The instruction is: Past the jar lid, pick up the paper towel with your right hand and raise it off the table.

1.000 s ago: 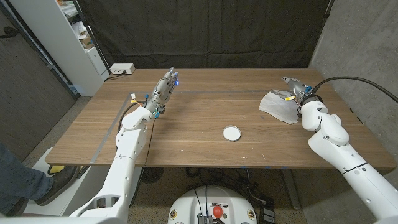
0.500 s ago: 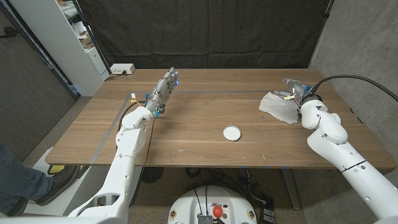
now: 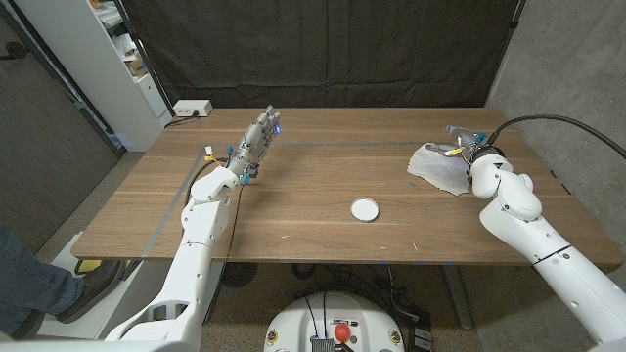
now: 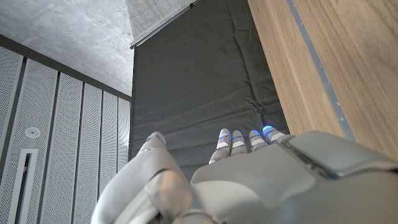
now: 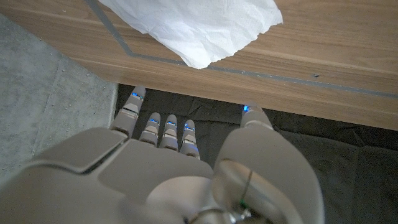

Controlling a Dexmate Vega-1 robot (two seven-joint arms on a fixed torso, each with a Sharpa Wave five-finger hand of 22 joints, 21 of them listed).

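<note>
Right hand (image 3: 467, 143) hovers at the far right of the wooden table (image 3: 293, 210), directly beside and above the paper towel (image 3: 438, 165), its fingers (image 5: 163, 132) straight and spread with nothing between them, as the right wrist view shows. Whether it touches the sheet cannot be told from the head view; the wrist view shows the fingertips clear of the white paper (image 5: 199, 25).

The paper towel lies crumpled on the wood, well beyond the jar lid (image 3: 364, 208) and to its right. Its longer stretch runs roughly from the hand down toward the lid's side of the table, with a pointed corner aimed at the table's near edge. A thin grey line (image 3: 342, 144) marked on the tabletop passes by the towel's far edge.

The jar lid, a small white disc, sits flat on the wood, alone in open table between the towel and the near edge. No jar or other vessel stands with it, and nothing rests on it.

Left hand (image 3: 259, 140) is raised over the table's far left part, well apart from the lid, fingers (image 4: 239, 138) extended together and holding nothing.

Behind the table hangs a dark curtain (image 3: 323, 49); left of the lid's side, on the table's far corner, a white power strip (image 3: 193, 109) rests beside a white shelf unit (image 3: 93, 59). A person's leg (image 3: 29, 284) in jeans shows at the lower edge near the robot's left arm.
</note>
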